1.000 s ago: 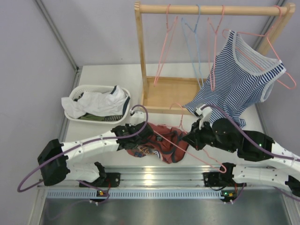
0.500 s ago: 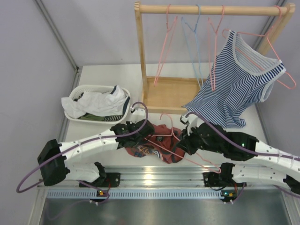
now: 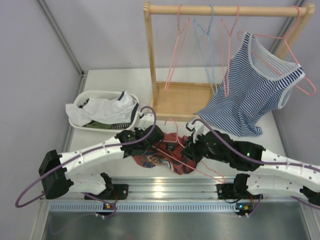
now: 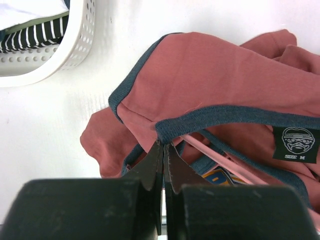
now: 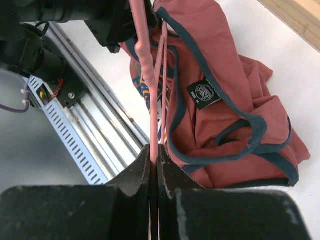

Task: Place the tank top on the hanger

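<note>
Top view with two wrist views, largest item first. The white table (image 3: 112, 82) carries everything you work on. At 12 to 1 o'clock stands the wooden rack (image 3: 220, 9), with spare hangers on its rail and a striped tank top (image 3: 252, 95) already hung at 2 o'clock. At 9 o'clock sits the white basket (image 3: 95, 93) of other laundry. The tank top (image 3: 167, 145) lies crumpled on the table toward 6 o'clock, just in front of the arm bases and between your two wrists; its back faces up and its neck opening is turned toward the right arm. The hanger (image 5: 150, 115) slants across the garment from 10 to 4 o'clock, and one pink arm of it shows under the navy trim, inside the opening. Your left gripper (image 4: 163, 150) is pressed together on the navy trim at the edge of that opening, pinching cloth. Your right gripper (image 5: 154, 150) is clamped on the hanger's thin wire. Smallest item: the black size label (image 4: 296, 144), at 3 o'clock in the left wrist view. Judged progress: both grasps are made and insertion has begun, but neither strap appears seated on a hanger shoulder. You have yet to spread the garment over both shoulders and bring the hook out clear through the neck.
</note>
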